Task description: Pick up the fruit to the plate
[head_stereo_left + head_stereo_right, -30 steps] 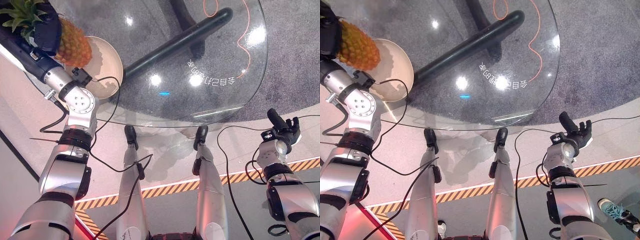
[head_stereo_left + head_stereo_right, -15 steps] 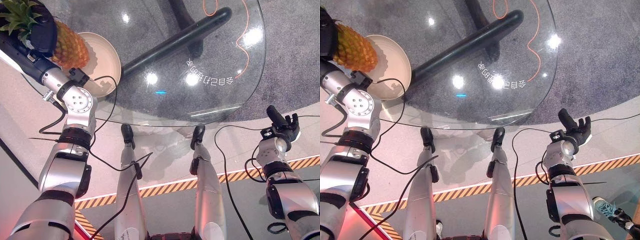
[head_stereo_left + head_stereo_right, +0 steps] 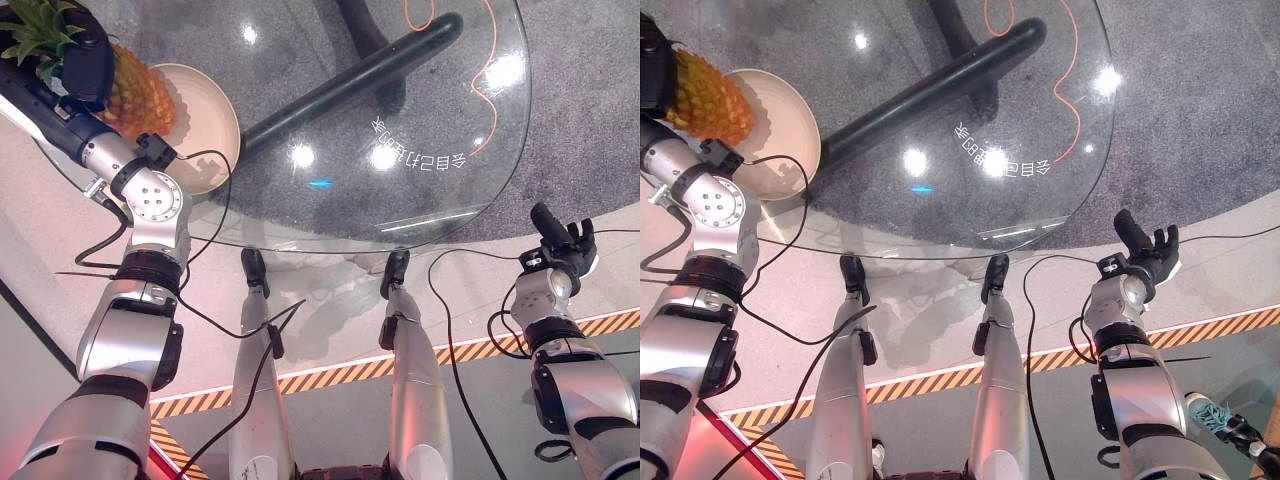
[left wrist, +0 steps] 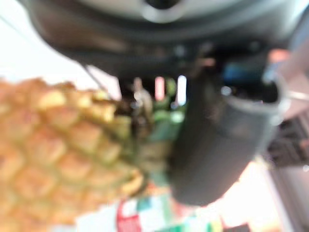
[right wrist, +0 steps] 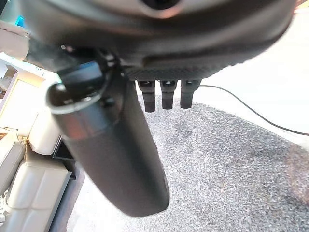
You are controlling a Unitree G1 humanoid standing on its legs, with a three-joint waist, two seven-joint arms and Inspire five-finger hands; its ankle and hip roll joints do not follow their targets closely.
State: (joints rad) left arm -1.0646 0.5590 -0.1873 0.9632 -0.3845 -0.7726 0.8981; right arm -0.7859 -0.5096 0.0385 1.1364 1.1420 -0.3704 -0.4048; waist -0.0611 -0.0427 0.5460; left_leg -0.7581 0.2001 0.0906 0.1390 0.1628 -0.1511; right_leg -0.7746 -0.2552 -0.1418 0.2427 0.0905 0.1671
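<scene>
Overhead, white mirrored lettering (image 3: 420, 158) marks the glass surface (image 3: 400, 215) while the left hand (image 3: 85, 62) clamps the pineapple (image 3: 140, 85) above the plate (image 3: 205, 125); the right hand (image 3: 562, 240) hangs empty, fingers relaxed.

Both arms are silver-grey with black joint bands. The left hand (image 3: 88, 62) and right hand (image 3: 560, 240) are dark, with a smooth, rounded black thumb (image 5: 118, 159).
</scene>
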